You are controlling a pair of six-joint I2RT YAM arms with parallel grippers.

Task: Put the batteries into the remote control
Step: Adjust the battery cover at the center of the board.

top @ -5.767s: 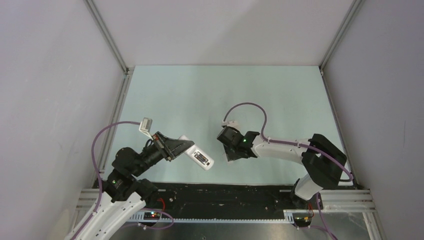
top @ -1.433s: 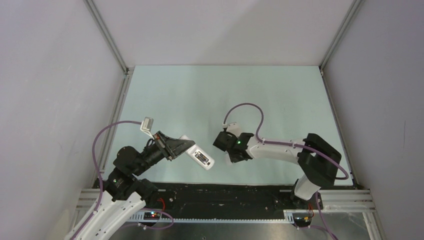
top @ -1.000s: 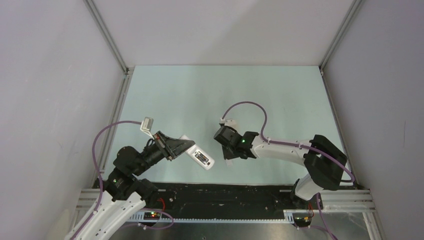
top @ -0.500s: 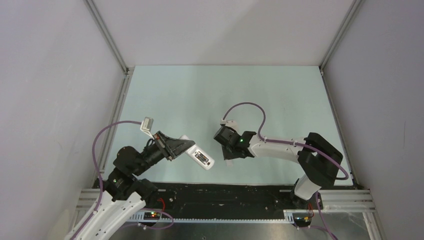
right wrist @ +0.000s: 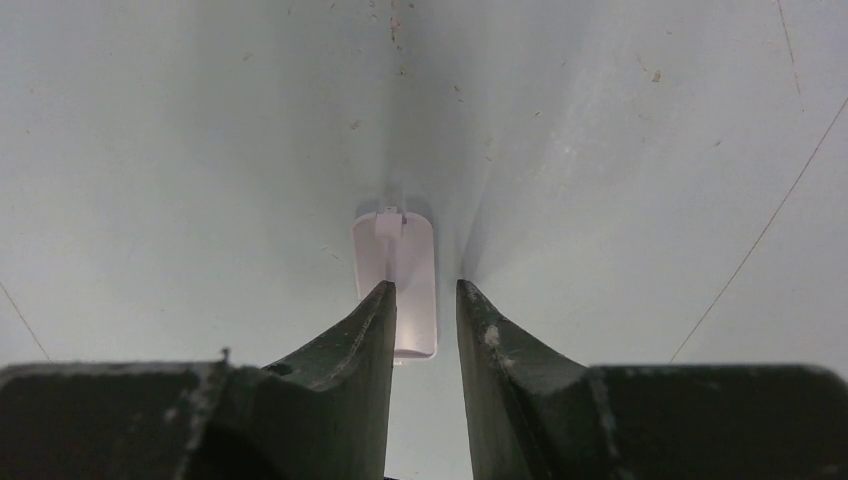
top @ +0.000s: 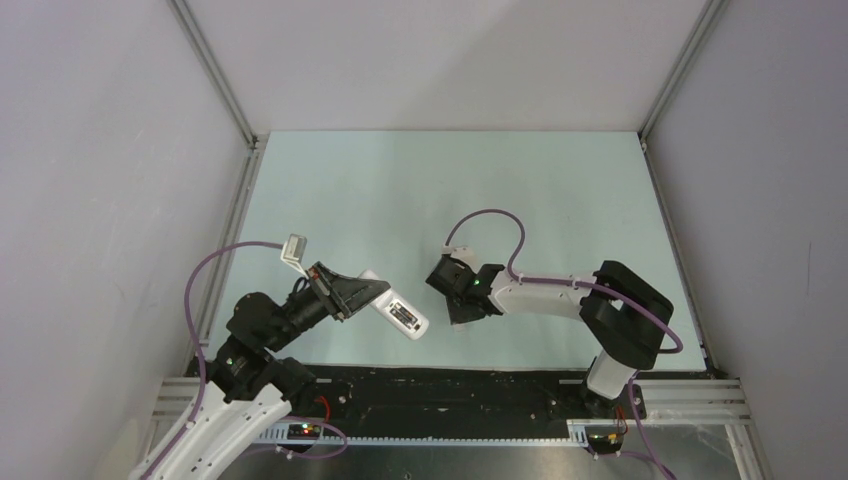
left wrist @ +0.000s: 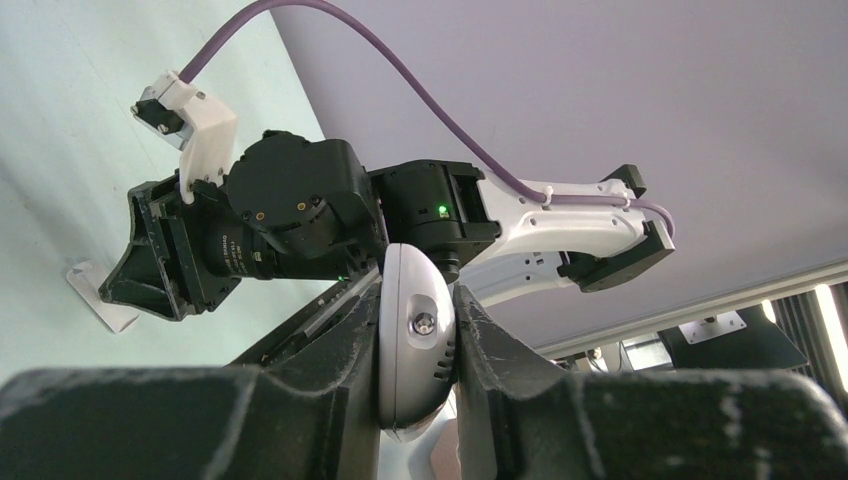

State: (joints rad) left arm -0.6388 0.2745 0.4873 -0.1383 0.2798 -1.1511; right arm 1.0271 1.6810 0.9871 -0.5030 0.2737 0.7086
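Remote control (top: 398, 315) sat clamped in the left pincer (left wrist: 418, 288); the right pincer (right wrist: 424, 290) hung parted above a white cover (right wrist: 408, 255) lying on the table (right wrist: 190, 150).

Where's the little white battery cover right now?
In the right wrist view the white cover lies flat on the table, just below the open right gripper. From above, it sits right of the remote control.

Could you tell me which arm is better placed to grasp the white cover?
Right: the right gripper hangs open over the cover; the left gripper is shut on the remote control.
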